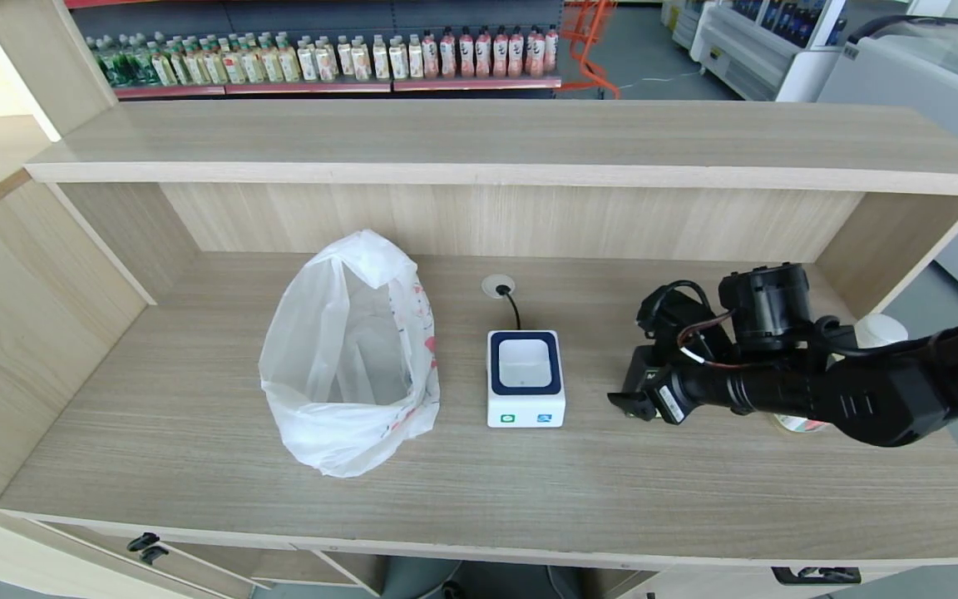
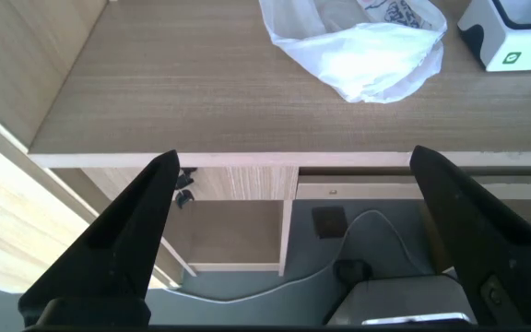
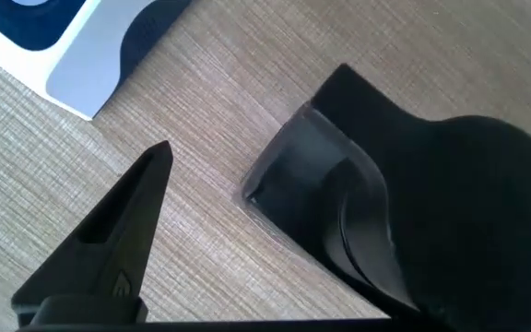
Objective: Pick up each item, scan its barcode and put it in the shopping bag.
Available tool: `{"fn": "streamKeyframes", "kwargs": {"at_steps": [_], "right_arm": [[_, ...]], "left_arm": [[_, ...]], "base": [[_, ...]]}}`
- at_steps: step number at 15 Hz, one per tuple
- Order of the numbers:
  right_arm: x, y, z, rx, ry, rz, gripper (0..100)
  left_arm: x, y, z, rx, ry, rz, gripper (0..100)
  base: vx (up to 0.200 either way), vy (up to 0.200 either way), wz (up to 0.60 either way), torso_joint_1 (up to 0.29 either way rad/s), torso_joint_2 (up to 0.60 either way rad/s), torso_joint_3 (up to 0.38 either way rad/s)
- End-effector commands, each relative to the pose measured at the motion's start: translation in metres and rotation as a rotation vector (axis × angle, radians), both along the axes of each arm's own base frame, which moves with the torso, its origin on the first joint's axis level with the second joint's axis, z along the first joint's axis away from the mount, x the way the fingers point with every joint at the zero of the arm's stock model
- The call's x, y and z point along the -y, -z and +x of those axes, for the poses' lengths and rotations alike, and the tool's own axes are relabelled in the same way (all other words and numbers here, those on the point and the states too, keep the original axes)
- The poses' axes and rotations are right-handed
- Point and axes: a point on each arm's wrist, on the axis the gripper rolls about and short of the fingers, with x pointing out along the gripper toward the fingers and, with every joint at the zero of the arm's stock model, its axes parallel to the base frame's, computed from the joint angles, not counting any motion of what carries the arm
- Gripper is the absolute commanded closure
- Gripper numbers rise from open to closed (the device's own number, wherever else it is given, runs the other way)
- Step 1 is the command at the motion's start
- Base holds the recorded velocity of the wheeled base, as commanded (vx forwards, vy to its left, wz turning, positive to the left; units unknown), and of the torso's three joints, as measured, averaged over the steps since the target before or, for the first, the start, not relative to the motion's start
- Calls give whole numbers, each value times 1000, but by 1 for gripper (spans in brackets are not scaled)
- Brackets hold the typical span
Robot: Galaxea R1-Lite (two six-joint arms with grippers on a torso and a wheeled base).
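Right claw [image 3: 210, 171] spread, empty, beside scanner [image 1: 525, 378]; left claw [image 2: 293, 166] spread below table [image 1: 529, 482] edge. Dark item at right claw's fingers, well apart from shopping bag [image 1: 346, 358]: straddle squarely before closing.

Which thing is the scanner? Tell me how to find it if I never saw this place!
Look at the wooden counter and find the white shopping bag standing on it. Beside the bag, toward the robot's right, sits the scanner: a small white box with a dark blue frame around its top window and a black cable behind it.
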Motion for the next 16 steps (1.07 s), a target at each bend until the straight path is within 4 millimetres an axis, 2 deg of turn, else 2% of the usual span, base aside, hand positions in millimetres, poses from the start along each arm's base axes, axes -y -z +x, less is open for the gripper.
{"fn": "streamKeyframes", "kwargs": {"at_steps": [1, 2, 3, 7, 10, 11, 13, 14, 16], "right_arm": [[-10, 5, 6, -7, -18, 3, 0], [-13, 5, 7, -4, -25, 8, 0], [-17, 6, 6, -12, -39, 22, 100], [-22, -1, 0, 4, -54, 36, 100], [-16, -19, -8, 49, -50, 56, 100], [-11, -31, -16, 74, -39, 78, 100], [-1, -56, -39, 120, -19, 138, 100], [16, -73, -73, 168, -5, 158, 100], [48, -78, -118, 219, 32, 122, 100]], "left_arm": [[0, 0, 0, 0, 0, 0, 0], [0, 0, 0, 0, 0, 0, 0], [0, 0, 0, 0, 0, 0, 0], [0, 0, 0, 0, 0, 0, 0], [0, 0, 0, 0, 0, 0, 0], [0, 0, 0, 0, 0, 0, 0], [0, 0, 0, 0, 0, 0, 0], [0, 0, 0, 0, 0, 0, 0], [0, 0, 0, 0, 0, 0, 0]], "base": [[0, 0, 0, 0, 0, 0], [0, 0, 0, 0, 0, 0], [0, 0, 0, 0, 0, 0], [0, 0, 0, 0, 0, 0], [0, 0, 0, 0, 0, 0], [0, 0, 0, 0, 0, 0], [0, 0, 0, 0, 0, 0], [0, 0, 0, 0, 0, 0], [0, 0, 0, 0, 0, 0]]}}
